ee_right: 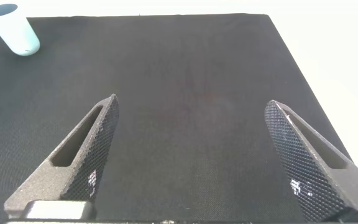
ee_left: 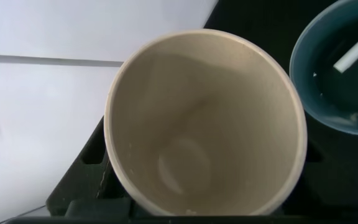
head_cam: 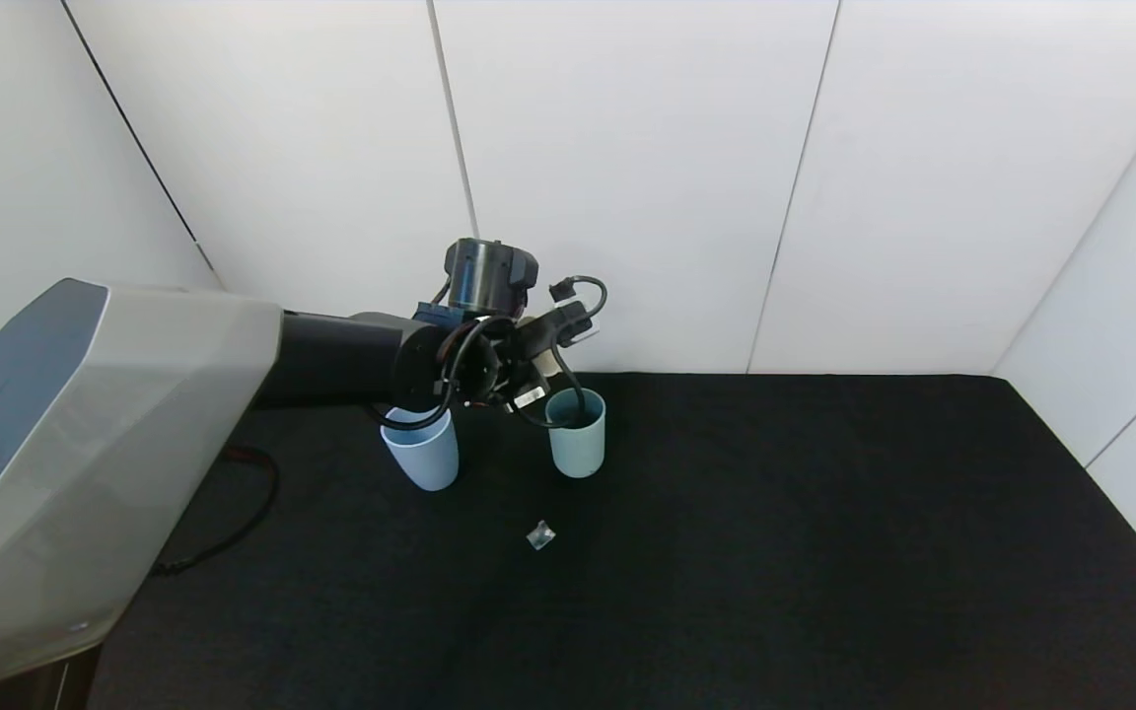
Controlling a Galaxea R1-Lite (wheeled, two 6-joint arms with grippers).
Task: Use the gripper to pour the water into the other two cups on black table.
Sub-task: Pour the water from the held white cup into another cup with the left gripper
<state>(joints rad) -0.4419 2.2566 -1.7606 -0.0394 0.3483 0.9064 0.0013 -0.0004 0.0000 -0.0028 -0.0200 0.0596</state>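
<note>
A clear scrap (head_cam: 540,535) lies at lower centre on the black table (head_cam: 775,552). Behind it stand the blue cup (head_cam: 423,450) and teal cup (head_cam: 576,432). Above them, the left gripper (head_cam: 529,380) is clenched on a cream cup (ee_left: 204,124), seemingly empty; its rim is best kept over the teal cup while being righted. The right gripper (ee_right: 194,158) is held wide apart.

Three cups: one light blue cup (head_cam: 422,451), one teal cup (head_cam: 577,434), one cream cup (ee_left: 204,124); one small clear scrap (head_cam: 540,535).
</note>
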